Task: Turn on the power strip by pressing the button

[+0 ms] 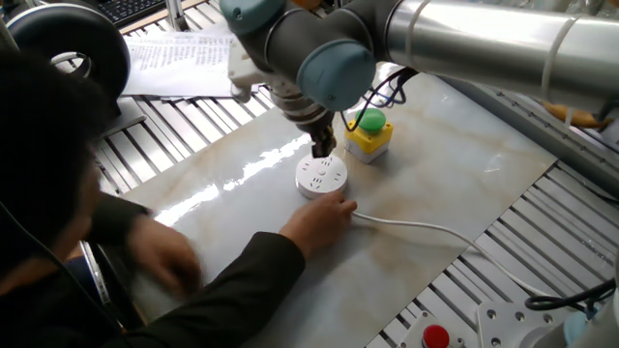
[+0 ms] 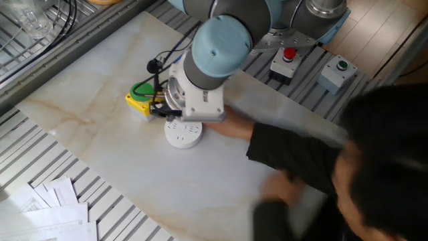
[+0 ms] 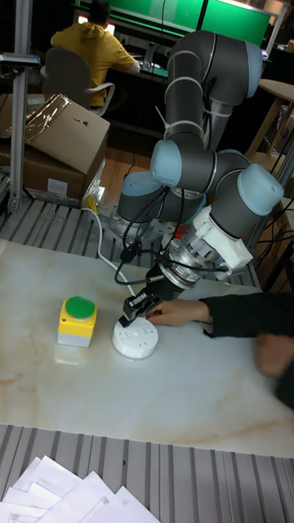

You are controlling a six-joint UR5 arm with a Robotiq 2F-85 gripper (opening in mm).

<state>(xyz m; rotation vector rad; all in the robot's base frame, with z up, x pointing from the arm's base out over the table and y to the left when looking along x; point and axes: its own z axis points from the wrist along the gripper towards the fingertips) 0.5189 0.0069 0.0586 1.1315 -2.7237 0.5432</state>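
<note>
Fingers first: my gripper [image 3: 137,311] hangs tip-down right over the power strip [image 3: 135,341], at or just above its far edge, and the two fingers are pressed together, though in the other fixed view my own wrist hides them altogether. The power strip [image 1: 321,177], a round white puck with dark plug holes on its face, lies flat on the pale marble-patterned board [image 1: 435,193], near the middle, its white cable [image 1: 426,228] trailing off toward the board's edge. I can make out the button itself from here. The main risk, as I judge it, is the person's hand [image 1: 324,213] — it rests against the near side of the puck, so a push from me could pinch it or the hand could nudge the strip out from under my tip. The puck seems to sit loose on smooth stone, so an off-centre press might skid or tilt it rather than click the switch. Just beside it stands the yellow box with a green dome [image 1: 369,133], close enough that a drift to that side would strike the wrong button. Black wires loop from my wrist near that box and could snag. Printed papers [image 1: 184,63] lie well apart on the slatted table.
</note>
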